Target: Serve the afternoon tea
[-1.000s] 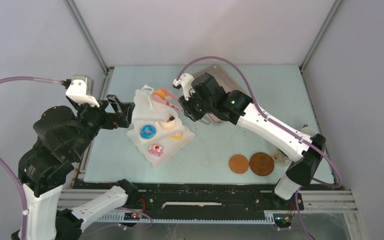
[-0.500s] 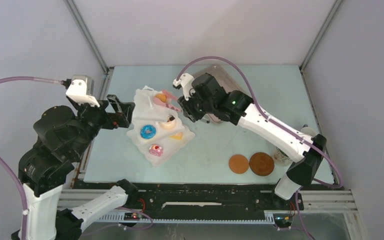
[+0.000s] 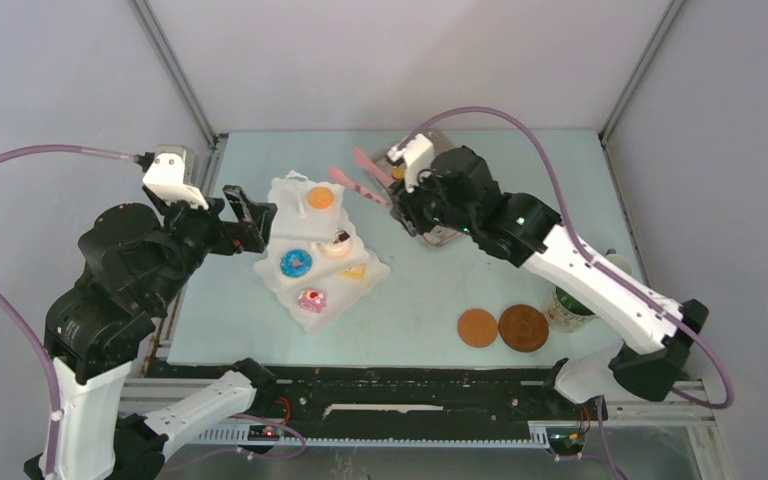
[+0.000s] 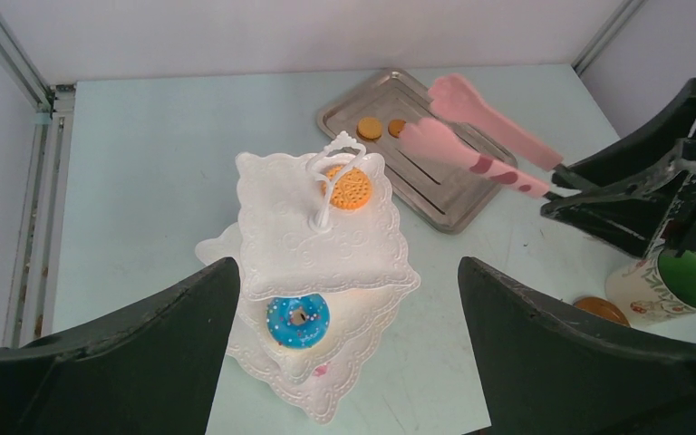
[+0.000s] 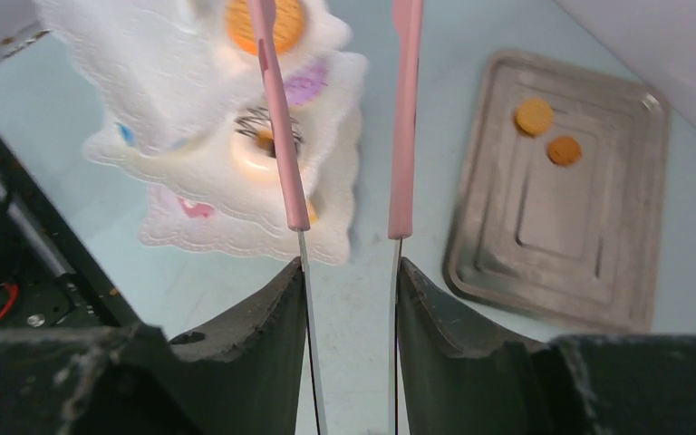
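With right jaws clamped on pink tongs, left jaws gaping, swing right over tray, straddle one biscuit, squeeze gently

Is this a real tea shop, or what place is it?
Probably a robot test booth, not a shop: bare grey walls box in one small table, and a left arm and right arm with purple hoses flank the cake stand.
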{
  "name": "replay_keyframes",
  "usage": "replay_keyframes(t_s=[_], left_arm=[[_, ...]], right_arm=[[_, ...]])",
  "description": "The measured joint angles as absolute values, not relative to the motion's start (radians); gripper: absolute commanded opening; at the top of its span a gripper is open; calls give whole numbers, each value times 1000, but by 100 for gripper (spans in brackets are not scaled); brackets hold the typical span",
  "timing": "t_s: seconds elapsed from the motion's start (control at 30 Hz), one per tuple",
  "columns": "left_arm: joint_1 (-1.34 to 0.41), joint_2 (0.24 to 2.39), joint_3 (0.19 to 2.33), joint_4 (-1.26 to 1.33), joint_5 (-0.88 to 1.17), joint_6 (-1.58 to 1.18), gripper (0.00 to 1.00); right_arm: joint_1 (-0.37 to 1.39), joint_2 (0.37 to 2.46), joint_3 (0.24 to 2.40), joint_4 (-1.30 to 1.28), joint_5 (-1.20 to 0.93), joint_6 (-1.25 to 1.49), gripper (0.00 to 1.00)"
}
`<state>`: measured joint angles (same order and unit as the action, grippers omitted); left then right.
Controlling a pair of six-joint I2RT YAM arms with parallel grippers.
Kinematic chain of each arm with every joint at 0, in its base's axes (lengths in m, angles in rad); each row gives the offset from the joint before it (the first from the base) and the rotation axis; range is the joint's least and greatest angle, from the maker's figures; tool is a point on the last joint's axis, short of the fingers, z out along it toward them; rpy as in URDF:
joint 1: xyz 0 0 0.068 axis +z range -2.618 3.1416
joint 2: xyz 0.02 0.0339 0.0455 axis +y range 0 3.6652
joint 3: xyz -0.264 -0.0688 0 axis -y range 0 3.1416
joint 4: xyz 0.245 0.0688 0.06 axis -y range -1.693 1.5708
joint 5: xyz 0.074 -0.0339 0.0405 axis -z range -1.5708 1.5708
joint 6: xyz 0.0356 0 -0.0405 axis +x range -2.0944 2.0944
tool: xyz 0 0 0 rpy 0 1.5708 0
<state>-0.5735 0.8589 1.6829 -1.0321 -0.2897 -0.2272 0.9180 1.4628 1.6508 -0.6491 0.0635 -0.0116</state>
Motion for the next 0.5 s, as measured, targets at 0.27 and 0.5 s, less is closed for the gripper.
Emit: replay_keyframes(t_s=[0.27, 0.5], left_arm=[[-574, 859, 1683, -1030, -283, -227, 98], [-574, 859, 1683, -1026, -281, -227, 99]], right_arm=[[659, 1278, 1356, -532, 112, 86, 39], [535, 1374, 1264, -464, 131, 118, 39]])
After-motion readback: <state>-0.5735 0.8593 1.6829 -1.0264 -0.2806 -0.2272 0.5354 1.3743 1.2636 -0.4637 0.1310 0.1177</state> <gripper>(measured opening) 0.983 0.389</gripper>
